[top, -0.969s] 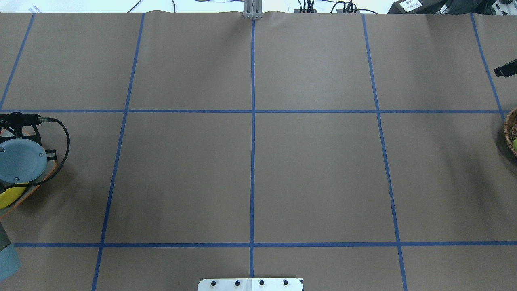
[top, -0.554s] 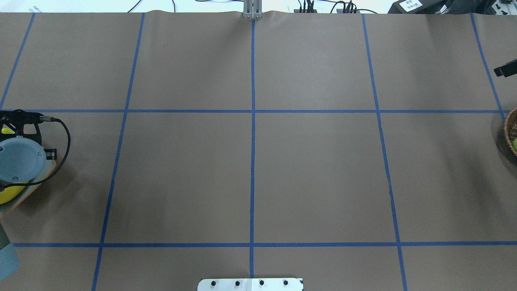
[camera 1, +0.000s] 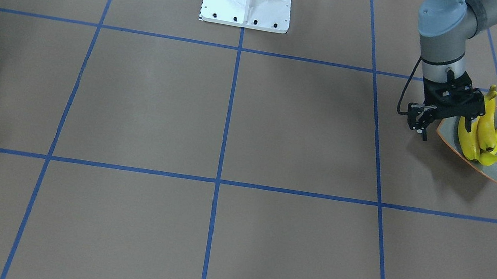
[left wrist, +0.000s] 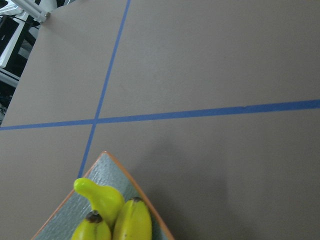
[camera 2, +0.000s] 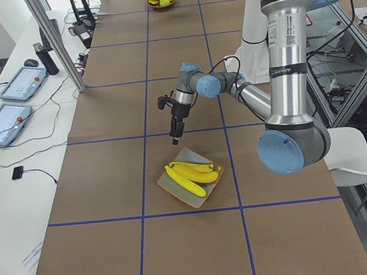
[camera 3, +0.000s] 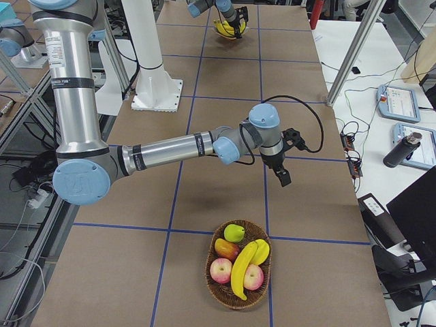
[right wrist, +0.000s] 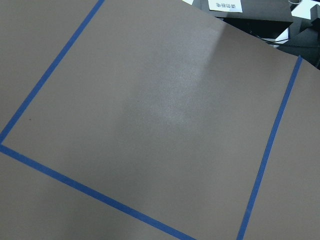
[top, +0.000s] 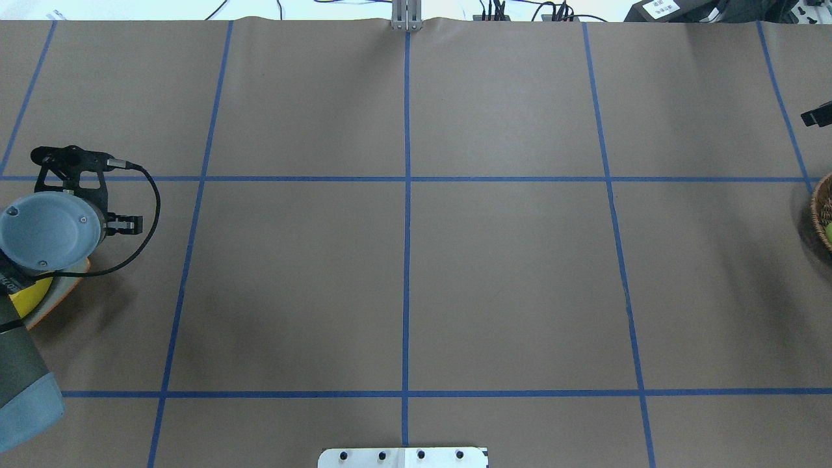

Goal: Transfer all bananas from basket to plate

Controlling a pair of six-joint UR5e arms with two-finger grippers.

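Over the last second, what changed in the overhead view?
The left gripper, holding nothing, moved forward and slightly inward, away from the plate. The plate, with bananas on it, and the basket at the right end stayed put.

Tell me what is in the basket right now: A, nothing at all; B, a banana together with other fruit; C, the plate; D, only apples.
B: the exterior right view shows the basket holding a yellow banana among red apples and a green fruit.
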